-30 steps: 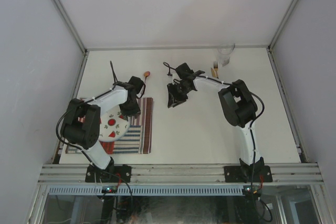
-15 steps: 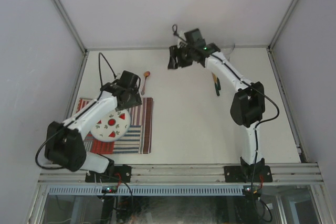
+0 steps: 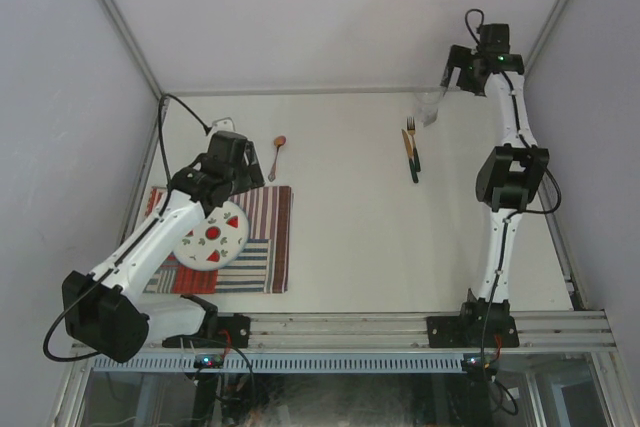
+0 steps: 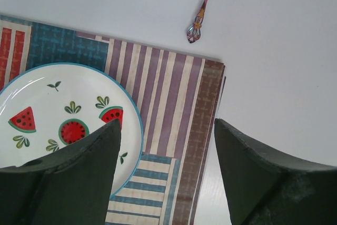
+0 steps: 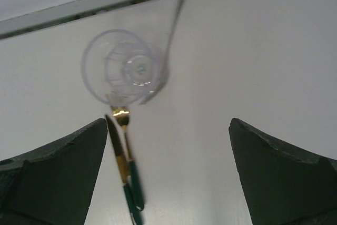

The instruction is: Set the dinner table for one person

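dinner table [image 3: 350,247] part laid, nothing in hand

the off-white top fills the overhead view between the aluminium rails [image 3: 340,319]. on its left side lies the striped placemat [image 3: 272,237], with the watermelon plate [image 3: 215,237] on it. the clear glass [image 5: 126,67] stands in the far right corner. the fork and knife [image 3: 411,152] lie side by side just in front of it, and the spoon [image 3: 277,155] lies just beyond the mat's far edge.

risks, as i judge them: the glass is see-through and close to the table's far edge, so a badly centred grip could tip it or shove it off line. the fork's tip lies just beside its base and could be dragged along. on the left, a careless descent could catch the plate's rim or ruck the cloth.

the left gripper [image 4: 164,146] hovers over the plate's edge and the mat, jaws wide apart, holding nothing. the right gripper [image 5: 167,146] hangs above the glass, jaws spread wide, touching nothing.
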`<move>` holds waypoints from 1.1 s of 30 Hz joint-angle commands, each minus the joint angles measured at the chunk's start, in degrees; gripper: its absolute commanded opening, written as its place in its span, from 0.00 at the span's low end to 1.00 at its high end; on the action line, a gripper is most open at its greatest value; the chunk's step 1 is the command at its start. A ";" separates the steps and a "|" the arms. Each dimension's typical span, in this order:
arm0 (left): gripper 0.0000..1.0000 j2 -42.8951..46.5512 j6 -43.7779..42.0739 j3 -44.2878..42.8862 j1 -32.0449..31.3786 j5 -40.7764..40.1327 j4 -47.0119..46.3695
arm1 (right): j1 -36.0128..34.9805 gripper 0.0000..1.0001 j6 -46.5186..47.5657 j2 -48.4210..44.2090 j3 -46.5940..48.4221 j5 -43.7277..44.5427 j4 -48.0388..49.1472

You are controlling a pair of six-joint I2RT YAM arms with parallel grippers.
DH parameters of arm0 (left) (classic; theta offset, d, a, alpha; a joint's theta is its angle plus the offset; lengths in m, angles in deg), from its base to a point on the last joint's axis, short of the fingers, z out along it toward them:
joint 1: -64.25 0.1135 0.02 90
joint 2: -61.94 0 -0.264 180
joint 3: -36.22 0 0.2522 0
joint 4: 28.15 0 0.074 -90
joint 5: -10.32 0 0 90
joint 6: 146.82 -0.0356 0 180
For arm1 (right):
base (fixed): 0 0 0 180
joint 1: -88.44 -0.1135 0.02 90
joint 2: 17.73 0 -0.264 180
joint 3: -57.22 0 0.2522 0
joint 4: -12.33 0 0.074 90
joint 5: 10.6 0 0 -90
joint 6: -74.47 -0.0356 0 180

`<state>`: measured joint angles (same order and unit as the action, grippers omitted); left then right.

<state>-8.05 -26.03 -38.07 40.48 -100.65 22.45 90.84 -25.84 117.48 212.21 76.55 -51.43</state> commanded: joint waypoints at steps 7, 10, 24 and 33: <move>0.75 2.95 0.24 2.48 -0.04 -0.71 1.15 | -1.48 0.90 2.27 2.17 -1.48 -2.49 1.57; 0.75 4.58 1.03 3.04 0.00 -1.20 2.08 | -1.33 0.89 2.11 4.79 0.06 -3.36 2.24; 0.75 13.16 5.98 7.83 -0.05 -3.15 8.27 | -2.24 0.87 0.32 6.43 0.09 -9.33 10.62; 0.75 13.42 6.23 8.25 -0.04 -3.46 8.43 | -2.18 0.82 0.50 5.55 -0.97 -6.09 11.79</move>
<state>4.64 -20.88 -30.72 40.48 -102.73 31.26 88.76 -25.16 126.38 210.92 69.08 -43.15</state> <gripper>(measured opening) 0.753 0.839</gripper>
